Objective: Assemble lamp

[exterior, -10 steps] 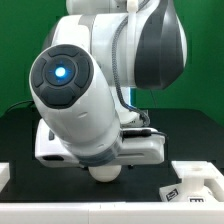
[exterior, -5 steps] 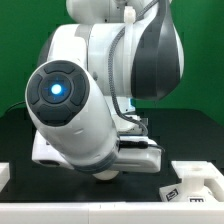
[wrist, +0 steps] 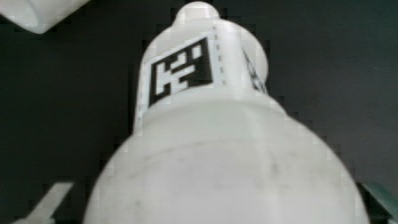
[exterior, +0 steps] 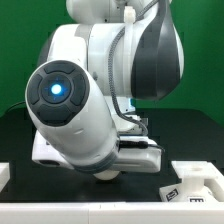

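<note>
In the wrist view the white lamp bulb [wrist: 214, 130] fills most of the picture. It bears a black-and-white tag, and its narrow end points away from the camera over the black table. It lies right in the gripper's jaws, and its rounded body leaves both fingertips in view. In the exterior view the big white arm blocks the middle of the scene. Only a rounded white end of the bulb [exterior: 104, 175] shows under the hand. The lamp shade is only partly in view.
A white part with a square tag [exterior: 190, 185] lies at the exterior view's lower right. A white edge [exterior: 5, 175] shows at its lower left. Part of the lamp shade sits at a corner of the wrist view. The table is black.
Between one second and half a second ago the arm swung toward the exterior view's left and sank a little. Since then the jaws have closed a little and the arm has barely moved.
</note>
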Robot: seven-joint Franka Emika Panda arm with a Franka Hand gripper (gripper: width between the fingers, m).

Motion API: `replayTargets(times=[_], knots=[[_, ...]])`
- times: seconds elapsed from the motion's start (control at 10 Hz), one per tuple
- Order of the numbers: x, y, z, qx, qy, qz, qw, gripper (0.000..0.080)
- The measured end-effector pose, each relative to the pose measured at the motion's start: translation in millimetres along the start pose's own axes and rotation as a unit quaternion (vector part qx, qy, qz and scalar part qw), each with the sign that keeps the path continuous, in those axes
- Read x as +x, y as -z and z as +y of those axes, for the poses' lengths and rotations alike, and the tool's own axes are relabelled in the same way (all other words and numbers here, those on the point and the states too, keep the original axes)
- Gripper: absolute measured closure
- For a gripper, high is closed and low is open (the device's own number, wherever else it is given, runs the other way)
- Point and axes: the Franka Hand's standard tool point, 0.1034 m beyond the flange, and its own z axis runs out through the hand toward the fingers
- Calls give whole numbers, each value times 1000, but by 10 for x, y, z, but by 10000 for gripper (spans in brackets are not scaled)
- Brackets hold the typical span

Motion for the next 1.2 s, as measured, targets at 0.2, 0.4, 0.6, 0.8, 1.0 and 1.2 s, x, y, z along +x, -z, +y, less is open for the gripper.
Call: replayTargets(times=[0.2, 0.4, 0.6, 0.8, 1.0, 1.2], knots=[[-66, 155, -110, -1, 9, 19, 1000, 226], [-328, 521, -406, 0, 25, 75, 997, 226], [-553, 804, -594, 2, 29, 137, 990, 225], [-447, 811, -574, 5, 30, 221, 975, 225], [-466, 900, -660, 9, 23, 271, 962, 225], [-706, 1259, -1056, 14, 50, 366, 929, 225]])
